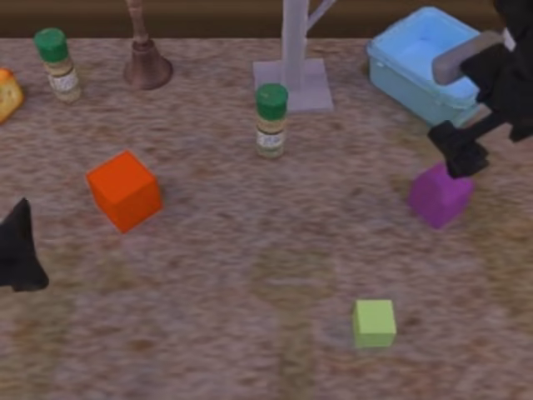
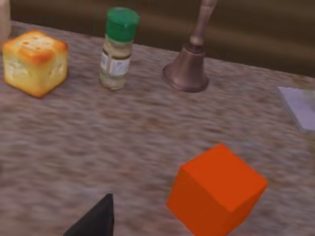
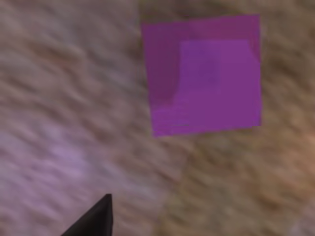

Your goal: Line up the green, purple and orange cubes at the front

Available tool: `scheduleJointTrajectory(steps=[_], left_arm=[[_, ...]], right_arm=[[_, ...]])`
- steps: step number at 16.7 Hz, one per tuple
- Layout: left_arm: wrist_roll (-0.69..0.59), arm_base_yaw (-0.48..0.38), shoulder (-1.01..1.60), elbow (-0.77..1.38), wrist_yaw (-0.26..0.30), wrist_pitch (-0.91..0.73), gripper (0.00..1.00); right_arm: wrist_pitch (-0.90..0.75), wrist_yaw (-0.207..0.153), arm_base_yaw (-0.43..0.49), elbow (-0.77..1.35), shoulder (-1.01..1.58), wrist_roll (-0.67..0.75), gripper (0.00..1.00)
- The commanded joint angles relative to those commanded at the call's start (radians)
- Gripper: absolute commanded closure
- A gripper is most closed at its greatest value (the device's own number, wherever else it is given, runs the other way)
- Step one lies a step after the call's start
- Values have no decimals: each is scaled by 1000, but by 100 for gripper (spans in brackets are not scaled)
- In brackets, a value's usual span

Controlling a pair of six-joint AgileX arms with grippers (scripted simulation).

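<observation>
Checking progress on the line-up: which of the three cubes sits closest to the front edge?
The small yellow-green cube. It lies nearest the front of the table, while the orange cube and purple cube sit farther back.

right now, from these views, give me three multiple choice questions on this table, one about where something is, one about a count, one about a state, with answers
1. Where does the orange cube sit in the top view?
A. left side of the table
B. right side, beside the tub
C. at the front edge, beside the green cube

2. How many green-capped spice jars stand on the table?
A. one
B. two
C. three

3. What is the state of the purple cube?
A. stacked on the green cube
B. inside the blue tub
C. resting on the table under the right gripper

Answers:
1 A, it lies at the left, near the parked left gripper.
2 B, one jar is at the back left and another near the middle.
3 C, the cube rests on the tabletop, the right gripper just above it, with the green cube apart at the front.
</observation>
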Motion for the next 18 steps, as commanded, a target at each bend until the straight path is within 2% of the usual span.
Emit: scheduleJointTrajectory(steps=[4, 7, 14, 18], left_arm=[[159, 91, -227, -190, 13, 153, 0], [218, 122, -311, -255, 18, 210, 0], [224, 124, -319, -261, 19, 215, 0], [224, 124, -319, -261, 19, 215, 0]], right_arm=[[-112, -1, 27, 202, 204, -39, 0], [-148, -2, 37, 276, 280, -53, 0], [-135, -2, 34, 270, 293, -55, 0], [0, -1, 37, 180, 334, -54, 0]])
